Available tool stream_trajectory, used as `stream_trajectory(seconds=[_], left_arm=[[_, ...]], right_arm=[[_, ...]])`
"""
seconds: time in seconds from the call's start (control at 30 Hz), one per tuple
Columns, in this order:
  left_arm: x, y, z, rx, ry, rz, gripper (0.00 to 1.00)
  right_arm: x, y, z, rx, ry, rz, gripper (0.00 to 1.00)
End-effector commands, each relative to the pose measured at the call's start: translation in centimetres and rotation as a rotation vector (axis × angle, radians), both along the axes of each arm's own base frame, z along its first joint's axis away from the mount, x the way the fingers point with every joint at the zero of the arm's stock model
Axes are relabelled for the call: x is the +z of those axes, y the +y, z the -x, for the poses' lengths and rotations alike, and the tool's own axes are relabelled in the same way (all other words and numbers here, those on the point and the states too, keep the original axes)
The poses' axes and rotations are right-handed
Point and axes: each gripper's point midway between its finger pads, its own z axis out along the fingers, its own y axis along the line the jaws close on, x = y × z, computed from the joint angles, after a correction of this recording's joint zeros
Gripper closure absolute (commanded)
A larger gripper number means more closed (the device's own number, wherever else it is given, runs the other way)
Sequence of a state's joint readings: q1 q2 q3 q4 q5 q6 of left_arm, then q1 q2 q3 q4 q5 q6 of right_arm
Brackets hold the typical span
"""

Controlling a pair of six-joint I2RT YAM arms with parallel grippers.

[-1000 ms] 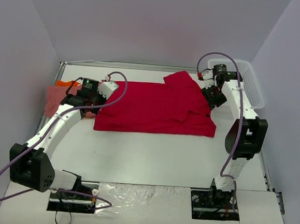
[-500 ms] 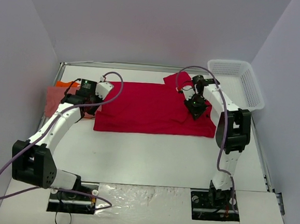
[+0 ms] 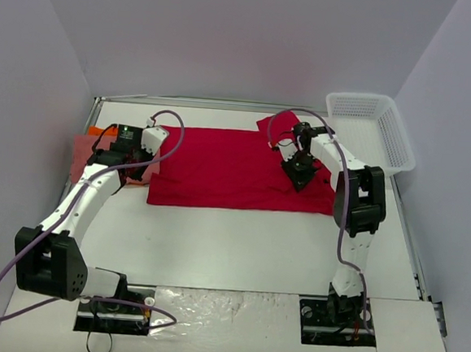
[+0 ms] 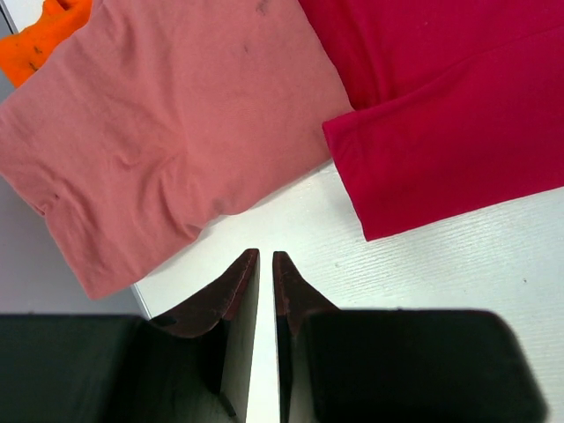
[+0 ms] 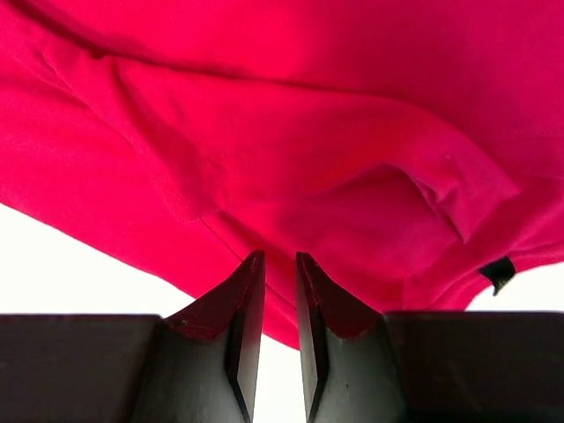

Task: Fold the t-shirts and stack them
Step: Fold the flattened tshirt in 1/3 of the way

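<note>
My right gripper (image 5: 278, 257) pinches narrow on the red t-shirt (image 3: 220, 167), spread across the table's (image 3: 238, 241) far middle. My left gripper (image 4: 266, 256) is nearly closed and empty, near the pink t-shirt (image 4: 167, 132) at far left, with the orange t-shirt (image 4: 44, 40) beyond.

Your top camera looks down from behind over the whole table (image 3: 238, 241). Each wrist camera sits close, facing past its fingers (image 4: 238, 282); all three share the red shirt (image 3: 220, 167) beyond them.

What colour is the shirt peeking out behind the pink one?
Orange. Only a corner of the orange shirt shows, best in the left wrist view.
</note>
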State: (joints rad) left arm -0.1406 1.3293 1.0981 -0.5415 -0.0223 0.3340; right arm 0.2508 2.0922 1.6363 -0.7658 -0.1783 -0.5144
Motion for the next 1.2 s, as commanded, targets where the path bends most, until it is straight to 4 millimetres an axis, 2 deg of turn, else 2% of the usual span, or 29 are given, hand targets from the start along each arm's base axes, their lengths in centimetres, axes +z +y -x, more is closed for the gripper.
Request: stream_trajectory(seconds=[0.0,0.37,0.8,1.1,1.17], left_arm=[[1.2,0.2,0.0,0.020,-0.036,0.021,0.88],[0.3,0.1,-0.4,0.023,-0.010,0.032,0.89],[-0.1,0.5,0.0,0.026,-0.012,0.026,0.88],[-0.1,1.1,0.3,0.043,-0.021,0.030,0.88],[-0.3,0.7,0.3,0.027,-0.016,0.052,0.88]], right_arm=[[-1.3,0.5,1.3,0.012,0.068,0.001,0.83],[-2.1,1.1,0.1,0.010,0.064,0.005,0.83],[-2.2,3.1,-2.7,0.013,0.017,0.002,0.83],[-0.4,5.3,-6.7,0.003,-0.096,-0.021,0.83],[-0.5,5.3,-7.4,-0.009,-0.108,-0.013,0.83]])
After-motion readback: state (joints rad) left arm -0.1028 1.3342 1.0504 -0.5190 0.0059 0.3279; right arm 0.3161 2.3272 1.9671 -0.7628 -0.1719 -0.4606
